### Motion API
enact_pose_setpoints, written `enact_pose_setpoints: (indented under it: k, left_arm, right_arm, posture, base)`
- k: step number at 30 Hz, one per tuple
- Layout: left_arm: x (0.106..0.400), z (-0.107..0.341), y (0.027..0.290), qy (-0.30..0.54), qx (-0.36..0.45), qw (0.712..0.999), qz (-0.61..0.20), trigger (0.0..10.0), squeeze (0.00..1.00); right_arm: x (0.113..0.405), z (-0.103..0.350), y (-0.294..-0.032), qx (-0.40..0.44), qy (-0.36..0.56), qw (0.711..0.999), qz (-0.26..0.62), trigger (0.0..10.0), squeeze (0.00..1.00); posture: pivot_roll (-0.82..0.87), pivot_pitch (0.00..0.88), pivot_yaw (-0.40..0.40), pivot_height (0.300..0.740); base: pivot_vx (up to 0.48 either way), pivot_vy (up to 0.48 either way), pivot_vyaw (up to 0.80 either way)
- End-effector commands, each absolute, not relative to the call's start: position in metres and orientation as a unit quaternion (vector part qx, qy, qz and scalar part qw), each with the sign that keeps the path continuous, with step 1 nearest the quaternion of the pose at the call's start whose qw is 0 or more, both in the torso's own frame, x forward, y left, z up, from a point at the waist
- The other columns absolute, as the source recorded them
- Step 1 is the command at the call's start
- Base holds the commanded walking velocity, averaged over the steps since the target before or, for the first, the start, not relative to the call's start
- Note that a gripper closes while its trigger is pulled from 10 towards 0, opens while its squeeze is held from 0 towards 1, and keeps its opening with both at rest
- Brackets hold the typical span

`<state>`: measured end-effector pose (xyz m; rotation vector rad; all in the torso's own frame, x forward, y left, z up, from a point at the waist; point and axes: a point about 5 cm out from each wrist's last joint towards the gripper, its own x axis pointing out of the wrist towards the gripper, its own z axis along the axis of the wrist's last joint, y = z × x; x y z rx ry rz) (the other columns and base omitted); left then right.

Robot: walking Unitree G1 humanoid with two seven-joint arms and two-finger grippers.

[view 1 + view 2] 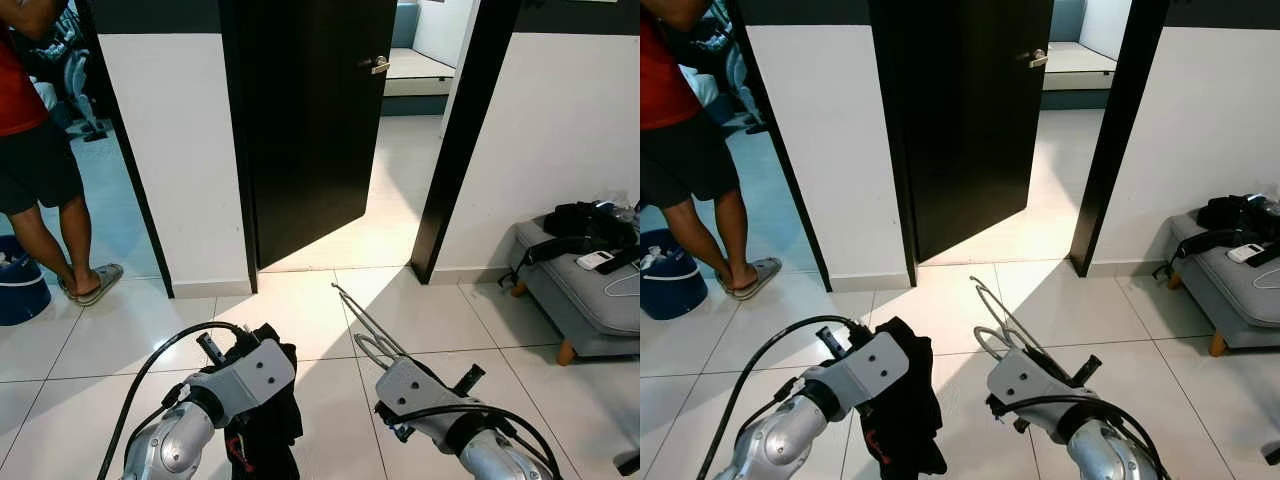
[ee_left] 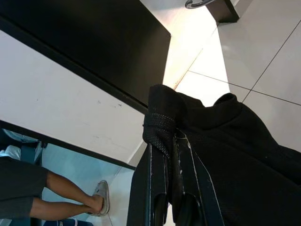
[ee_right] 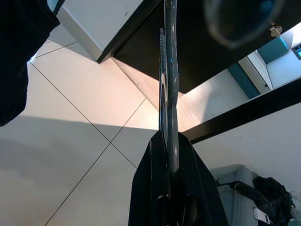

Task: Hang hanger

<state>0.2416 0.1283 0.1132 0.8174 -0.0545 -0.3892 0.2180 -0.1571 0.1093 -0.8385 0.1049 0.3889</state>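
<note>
**Both grippers loaded in the hallway, hanger up front on the right**

Over on the far left a person (image 1: 40,150) stands in flip-flops beside a blue bucket (image 1: 20,285) in the next room, well apart from the robot. Closer in, the left gripper (image 2: 171,155) is clamped on a fold of black garment (image 2: 225,150); the cloth bunches over the fingertips and the rest hangs slack below the arm. It looks soft and light, the sort of thing that sags wherever it is not pinched, so a hold near the collar or a thick seam would probably keep it from slipping.

Ahead, a dark door (image 1: 310,120) stands ajar, with sunlight across the white tiled floor (image 1: 300,310).

The right gripper (image 3: 168,141) is closed tight on a thin metal wire hanger (image 1: 365,325), which sticks out forward and upward from the fingers, above the tiles. Wire like that is likely light and springy, and smooth enough to twist in the pinch; gripping it at a straight run near the neck seems the safest.

On the far right a grey bench (image 1: 590,300) carries a black bag (image 1: 585,225).
</note>
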Motion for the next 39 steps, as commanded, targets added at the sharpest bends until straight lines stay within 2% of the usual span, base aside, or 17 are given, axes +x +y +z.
enact_pose_setpoints:
  k: [1,9,21,39]
  left_arm:
    - [0.239,0.12,0.127,-0.043,0.398,0.898,-0.182,10.0,0.0]
    - [0.236,0.121,0.131,-0.043,0.399,0.897,-0.183,10.0,0.0]
    - [0.231,0.125,0.133,-0.046,0.398,0.898,-0.18,10.0,0.0]
    - [0.23,0.126,0.136,-0.046,0.402,0.897,-0.18,10.0,0.0]
  right_arm:
    - [0.216,0.113,-0.154,-0.401,0.04,0.895,0.189,10.0,0.0]
    - [0.212,0.114,-0.151,-0.4,0.038,0.896,0.189,10.0,0.0]
    - [0.21,0.116,-0.15,-0.401,0.036,0.895,0.193,10.0,0.0]
    - [0.208,0.117,-0.145,-0.398,0.033,0.896,0.194,10.0,0.0]
  posture:
    - [0.02,0.0,-0.014,0.74]
    - [0.02,0.0,-0.001,0.74]
    - [0.07,0.0,-0.029,0.74]
    - [-0.01,0.0,0.005,0.74]
  base:
    - [0.0,0.0,0.0]
    - [0.0,0.0,0.0]
    - [0.0,0.0,0.0]
    - [0.0,0.0,0.0]
